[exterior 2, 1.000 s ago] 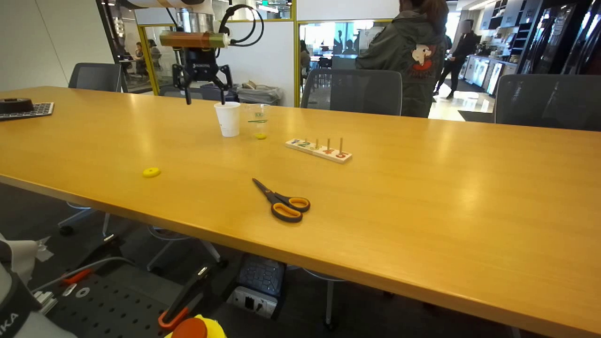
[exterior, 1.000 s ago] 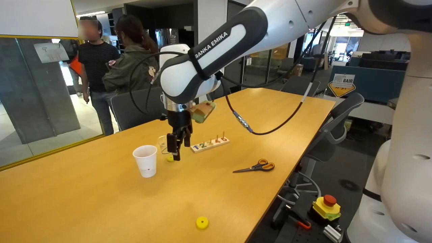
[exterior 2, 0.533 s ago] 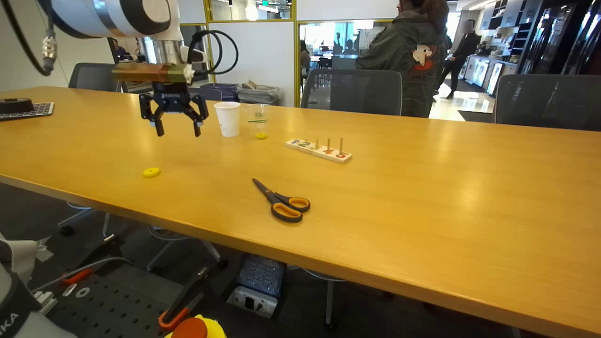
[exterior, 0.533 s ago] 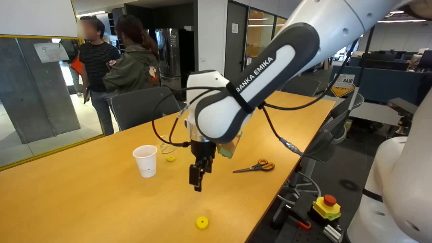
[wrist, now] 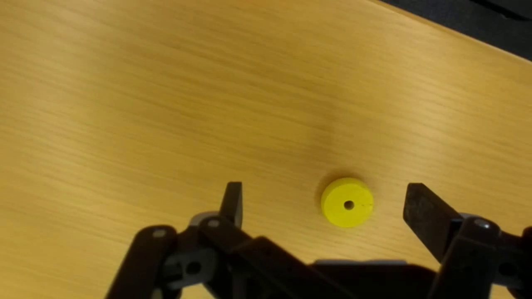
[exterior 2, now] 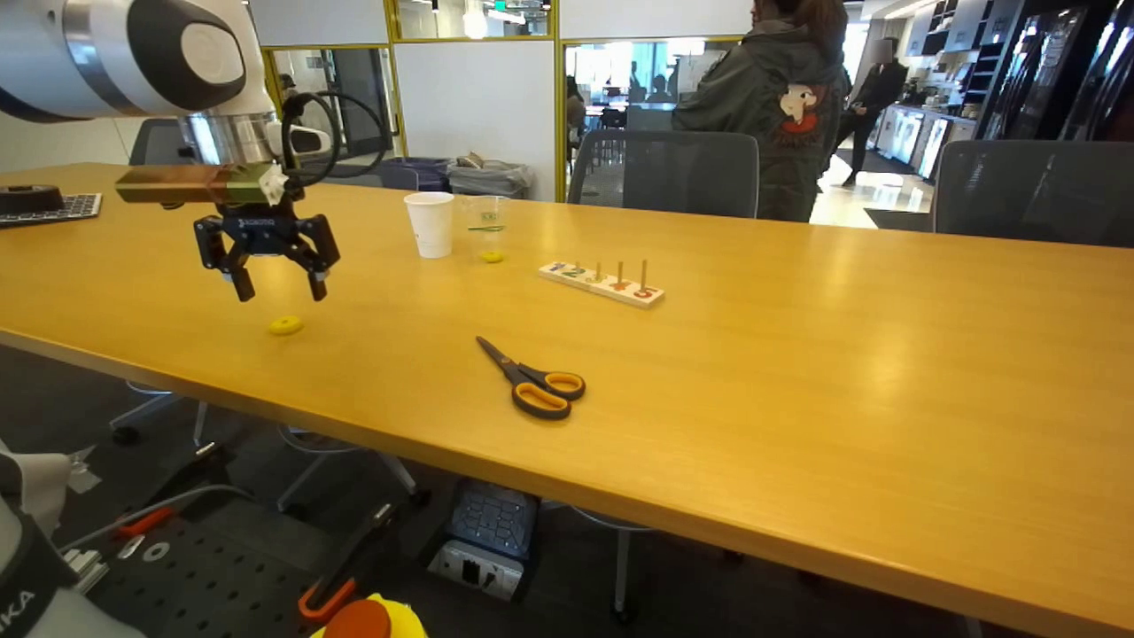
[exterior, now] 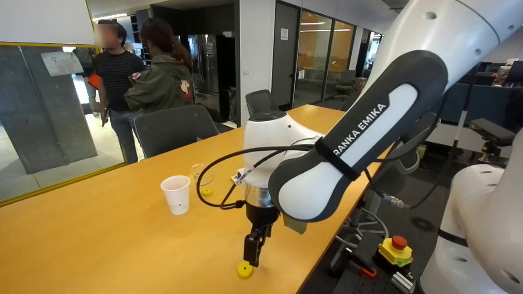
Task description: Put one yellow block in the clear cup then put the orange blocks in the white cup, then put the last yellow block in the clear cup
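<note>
- Can see the gripper (exterior 2: 282, 291) hanging low over the desk (exterior 2: 797, 354) and pointing down, with both fingers (wrist: 233, 203) spread well apart.
- Can see a yellow block (wrist: 345, 214) lying flat on the desk just below the gripper; shows up between the two fingers in the wrist view, nearer to one than to the other (a round disc with a small dark hole in the middle).
- Can make out a second yellow block (exterior 2: 492, 257) well apart from the gripper, at the foot of the clear cup (exterior 2: 486, 214) in both exterior views (cannot tell inside from beside through such faint walls).
- Can see the white cup (exterior 2: 431, 229) standing upright just beside the clear cup, on the side nearer to the gripper.
- Can see a wooden peg board (exterior 2: 604, 285) with painted numerals, farther off from the gripper than the cups.
- Can see scissors (exterior 2: 521, 374) with orange-lined handles lying on the desk, also well apart from the gripper.
- Can see a yellow box (exterior: 394, 255) with a red button (exterior: 399, 242), off the desk and well apart from the gripper.
</note>
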You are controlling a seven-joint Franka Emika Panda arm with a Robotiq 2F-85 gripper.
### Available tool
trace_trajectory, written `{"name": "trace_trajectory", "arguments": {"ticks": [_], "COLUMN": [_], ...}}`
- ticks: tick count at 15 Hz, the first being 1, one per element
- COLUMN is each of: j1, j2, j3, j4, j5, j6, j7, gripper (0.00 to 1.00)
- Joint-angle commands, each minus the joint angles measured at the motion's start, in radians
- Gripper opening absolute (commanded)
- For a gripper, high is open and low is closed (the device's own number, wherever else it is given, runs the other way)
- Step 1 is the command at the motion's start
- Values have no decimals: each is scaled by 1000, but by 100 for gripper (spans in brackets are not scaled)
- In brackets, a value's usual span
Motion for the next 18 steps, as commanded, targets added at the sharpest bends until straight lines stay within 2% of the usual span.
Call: {"name": "trace_trajectory", "arguments": {"ticks": [1,5,10,13,18], "j1": [48,58,22,-2,-18], "j2": [-10,13,78,113,168], "j3": [34,74,96,86,69], "j4": [-6,-3,-1,4,23], "j5": [28,-19,-134,-236,-276], "j6": [27,110,215,203,200], "j7": [40,108,212,285,311], "gripper": [100,100,100,100,100]}}
